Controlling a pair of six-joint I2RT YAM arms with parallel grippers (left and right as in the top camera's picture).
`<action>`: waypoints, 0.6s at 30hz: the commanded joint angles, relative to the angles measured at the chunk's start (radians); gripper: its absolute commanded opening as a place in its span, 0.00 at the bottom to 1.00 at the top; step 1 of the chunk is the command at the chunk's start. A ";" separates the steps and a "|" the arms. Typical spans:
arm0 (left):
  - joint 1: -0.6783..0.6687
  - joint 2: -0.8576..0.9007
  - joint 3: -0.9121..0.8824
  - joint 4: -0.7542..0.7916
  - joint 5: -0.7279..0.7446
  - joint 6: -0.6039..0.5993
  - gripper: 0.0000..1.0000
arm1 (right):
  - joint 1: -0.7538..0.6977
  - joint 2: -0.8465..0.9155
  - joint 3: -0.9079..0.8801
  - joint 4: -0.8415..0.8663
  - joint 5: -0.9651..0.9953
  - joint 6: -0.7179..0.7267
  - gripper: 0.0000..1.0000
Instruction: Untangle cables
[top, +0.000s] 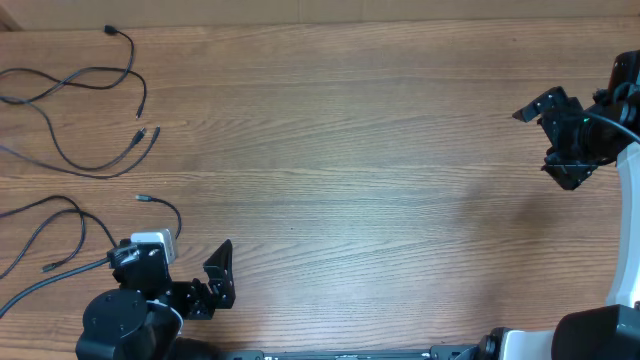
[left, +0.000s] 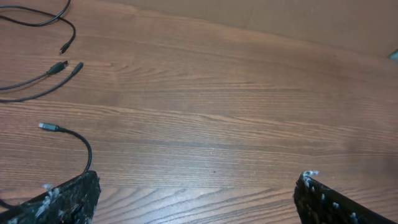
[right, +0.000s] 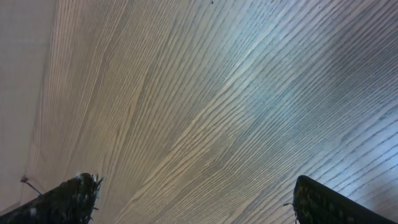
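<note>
Several thin black cables (top: 70, 80) lie as loose strands at the table's left side, their plug ends spread apart. One cable (top: 168, 208) with a small plug curls just ahead of my left gripper (top: 175, 262). In the left wrist view that cable (left: 82, 144) runs down behind the left finger (left: 68, 199), and more plug ends (left: 62, 65) lie farther off. My left gripper (left: 199, 200) is open over bare wood. My right gripper (top: 549, 140) is open at the far right, away from every cable. The right wrist view shows the right gripper (right: 196, 199) above plain table.
The wooden table (top: 360, 170) stretches between the two arms. The left arm's black base (top: 120, 322) sits at the front edge. The white right arm (top: 628, 230) stands along the right edge, with its own thicker black wire (top: 612, 118) on it.
</note>
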 joint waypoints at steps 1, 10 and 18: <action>0.006 -0.006 -0.009 0.000 -0.014 -0.014 1.00 | -0.002 -0.001 0.014 0.006 0.010 -0.001 1.00; 0.006 -0.006 -0.009 0.000 -0.014 -0.014 1.00 | -0.001 -0.023 0.014 0.006 0.010 -0.001 1.00; 0.006 -0.006 -0.009 0.001 -0.014 -0.014 1.00 | 0.019 -0.142 0.014 0.005 0.010 -0.001 1.00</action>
